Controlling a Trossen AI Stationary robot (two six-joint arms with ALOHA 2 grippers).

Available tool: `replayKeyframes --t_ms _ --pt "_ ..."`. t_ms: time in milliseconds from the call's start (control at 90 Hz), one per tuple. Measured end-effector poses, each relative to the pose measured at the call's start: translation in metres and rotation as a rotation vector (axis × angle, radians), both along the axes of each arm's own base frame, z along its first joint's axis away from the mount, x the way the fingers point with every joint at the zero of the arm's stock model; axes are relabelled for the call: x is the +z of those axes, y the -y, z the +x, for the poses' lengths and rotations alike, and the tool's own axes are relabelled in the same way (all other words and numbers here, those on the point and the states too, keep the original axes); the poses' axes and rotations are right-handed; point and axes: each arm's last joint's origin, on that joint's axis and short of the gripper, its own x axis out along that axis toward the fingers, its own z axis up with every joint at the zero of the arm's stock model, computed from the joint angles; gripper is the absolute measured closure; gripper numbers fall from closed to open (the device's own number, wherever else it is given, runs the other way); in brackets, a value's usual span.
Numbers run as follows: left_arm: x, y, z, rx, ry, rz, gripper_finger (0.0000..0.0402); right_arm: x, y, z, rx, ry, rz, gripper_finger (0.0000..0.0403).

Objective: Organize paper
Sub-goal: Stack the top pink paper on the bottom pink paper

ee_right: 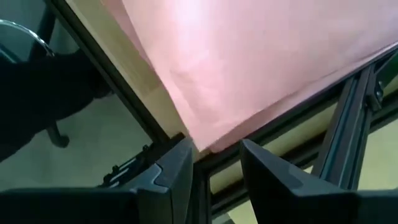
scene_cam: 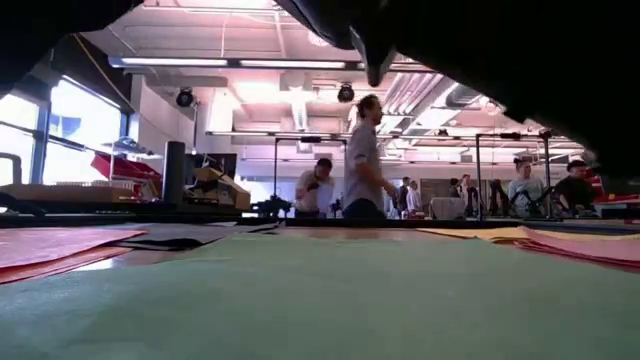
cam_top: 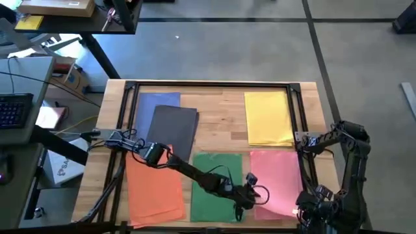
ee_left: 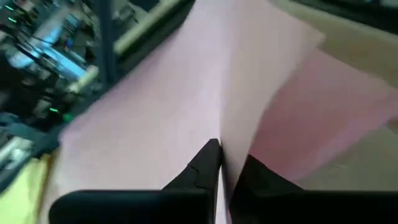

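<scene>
Six lots of coloured paper lie on the wooden table: blue (cam_top: 159, 103), dark grey (cam_top: 174, 130) overlapping it, yellow (cam_top: 268, 117), orange (cam_top: 154, 188), green (cam_top: 214, 188) and pink (cam_top: 281, 179). My left arm reaches across the green paper. Its gripper (cam_top: 253, 194) is at the pink paper's left edge, shut on a pink sheet (ee_left: 186, 99). My right gripper (ee_right: 217, 162) stands open at the table's near right corner, just off the pink paper's corner (ee_right: 208, 140), touching nothing. My left gripper pinches a pink sheet between its two fingers (ee_left: 202, 168) at the sheet's edge (ee_left: 222, 146) on the green paper's side. The sheet bends up from the fingers, above more pink paper (ee_left: 323, 106) lying flat. One layer or several, I cannot tell.
A black frame rail (cam_top: 214, 84) runs around the table top, and its right bar (ee_right: 348, 118) lies beside the pink paper. Cables (cam_top: 123, 140) trail at the left arm's base. Beyond the table, people (scene_cam: 362, 160) stand in the room.
</scene>
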Motion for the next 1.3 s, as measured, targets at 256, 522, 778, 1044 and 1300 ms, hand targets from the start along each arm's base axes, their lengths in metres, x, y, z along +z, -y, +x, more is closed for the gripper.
replayKeyframes --t_ms 256,522,778,1044,1300 --pt "0.007 0.005 0.003 -0.054 0.022 0.000 0.0402 0.000 0.000 0.001 0.004 0.037 -0.012 0.0284" --pt "0.007 -0.002 0.006 -0.098 0.002 -0.088 0.0391 0.000 0.001 0.002 0.006 0.076 -0.023 0.0284" --pt "-0.003 -0.006 0.010 -0.082 0.006 -0.144 0.0328 0.000 0.001 0.002 0.006 0.077 -0.023 0.0284" --pt "-0.002 -0.008 0.011 -0.092 0.008 -0.186 0.0269 -0.001 0.000 0.003 0.003 0.092 -0.031 0.0284" --pt "0.005 -0.007 0.010 -0.118 -0.107 -0.174 0.0207 -0.001 0.000 0.004 0.005 0.124 -0.043 0.0284"
